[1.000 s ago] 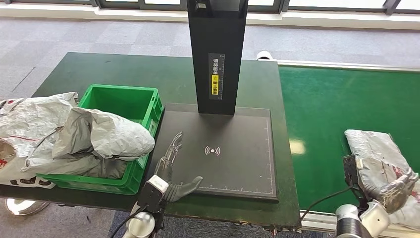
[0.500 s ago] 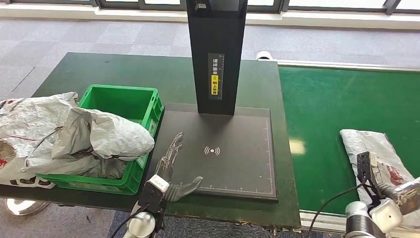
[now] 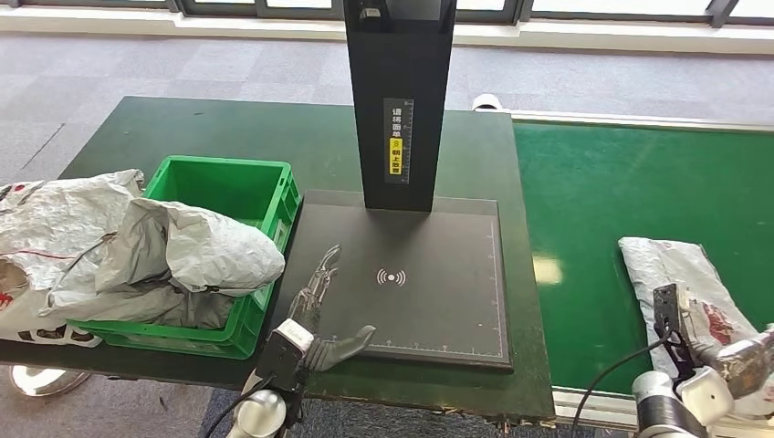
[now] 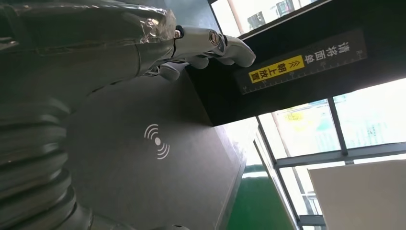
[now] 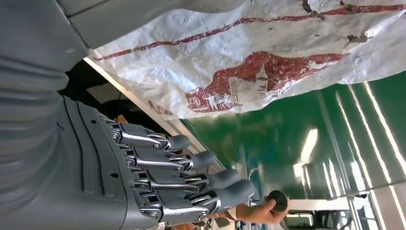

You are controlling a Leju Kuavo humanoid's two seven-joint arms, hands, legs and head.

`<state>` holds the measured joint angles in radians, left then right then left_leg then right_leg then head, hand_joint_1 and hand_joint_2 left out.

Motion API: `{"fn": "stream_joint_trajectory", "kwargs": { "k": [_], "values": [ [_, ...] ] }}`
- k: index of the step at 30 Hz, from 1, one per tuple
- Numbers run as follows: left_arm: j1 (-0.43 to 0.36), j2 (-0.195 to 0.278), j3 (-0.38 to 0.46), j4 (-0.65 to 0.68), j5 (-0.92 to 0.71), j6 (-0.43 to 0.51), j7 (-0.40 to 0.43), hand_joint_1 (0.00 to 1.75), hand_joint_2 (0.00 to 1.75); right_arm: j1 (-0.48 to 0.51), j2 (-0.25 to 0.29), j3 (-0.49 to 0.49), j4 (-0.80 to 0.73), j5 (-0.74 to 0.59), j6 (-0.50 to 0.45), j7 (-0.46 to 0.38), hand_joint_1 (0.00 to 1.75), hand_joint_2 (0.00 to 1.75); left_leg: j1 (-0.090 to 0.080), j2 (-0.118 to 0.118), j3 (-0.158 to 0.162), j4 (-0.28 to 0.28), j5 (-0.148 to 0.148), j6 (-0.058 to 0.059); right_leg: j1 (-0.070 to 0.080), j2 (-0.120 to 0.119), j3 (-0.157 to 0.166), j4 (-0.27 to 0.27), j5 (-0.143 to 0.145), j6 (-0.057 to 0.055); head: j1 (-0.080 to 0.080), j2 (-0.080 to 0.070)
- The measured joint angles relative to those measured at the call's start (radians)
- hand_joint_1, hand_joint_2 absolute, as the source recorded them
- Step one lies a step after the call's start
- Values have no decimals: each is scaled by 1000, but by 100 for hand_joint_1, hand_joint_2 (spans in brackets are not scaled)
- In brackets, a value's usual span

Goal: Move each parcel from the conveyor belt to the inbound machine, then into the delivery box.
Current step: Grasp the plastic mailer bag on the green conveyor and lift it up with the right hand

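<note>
Dark green table (image 3: pixel 183 137) at left: grey poly-bag parcels (image 3: pixel 137 255) heaped in and over green crate (image 3: pixel 228 187), so part of job judged done. Left hand (image 3: pixel 315 319) held above black scanner pad's near left corner, fingers spread, holding nothing. Green conveyor belt (image 3: pixel 621 201) at right, one white red-printed parcel (image 3: pixel 680 274) lying on it, not yet scanned or boxed. Right hand (image 5: pixel 158 177) beside parcel's near edge, fingers extended, nothing gripped.
</note>
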<state>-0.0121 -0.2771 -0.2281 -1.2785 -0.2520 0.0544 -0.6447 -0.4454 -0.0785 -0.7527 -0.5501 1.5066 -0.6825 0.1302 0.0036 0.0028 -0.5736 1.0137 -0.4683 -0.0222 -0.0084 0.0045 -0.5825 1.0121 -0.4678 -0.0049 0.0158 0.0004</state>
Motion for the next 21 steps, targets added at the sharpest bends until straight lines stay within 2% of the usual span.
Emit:
{"fn": "stream_joint_trajectory", "kwargs": {
  "k": [3, 12, 14, 18, 21],
  "values": [
    [0, 0, 0, 1, -3, -1, -5, 0, 175, -9, -14, 34, 68, -8, 3, 8, 0, 175, 0, 0, 0, 0, 0, 0, 0, 0, 0, 0, 0, 0, 0, 0],
    [0, 0, 0, 2, -2, -1, -10, 0, 175, -15, -32, 62, 181, 8, 104, 35, 0, 175, 0, 0, 0, 0, 0, 0, 0, 0, 0, 0, 0, 0, 0, 0],
    [0, 0, 0, 2, -2, -1, -9, 0, 175, -17, -36, 64, 191, 18, 137, 50, 6, 175, 0, 0, 0, 0, 0, 0, 0, 0, 0, 0, 0, 0, 0, 0],
    [0, 0, 0, 4, -2, -1, -8, 0, 175, -31, -43, 73, 206, 47, 280, 102, 175, 175, 0, 0, 2, 0, 0, 0, 1, 1, 2, 0, 0, 0, 0, 0],
    [0, 0, 0, 5, -2, -1, -7, 0, 175, -39, -46, 79, 211, 58, 319, 111, 175, 175, 0, 1, 4, 0, -1, 2, 0, 0, 4, 0, -1, 1, 0, 0]
  ]
}}
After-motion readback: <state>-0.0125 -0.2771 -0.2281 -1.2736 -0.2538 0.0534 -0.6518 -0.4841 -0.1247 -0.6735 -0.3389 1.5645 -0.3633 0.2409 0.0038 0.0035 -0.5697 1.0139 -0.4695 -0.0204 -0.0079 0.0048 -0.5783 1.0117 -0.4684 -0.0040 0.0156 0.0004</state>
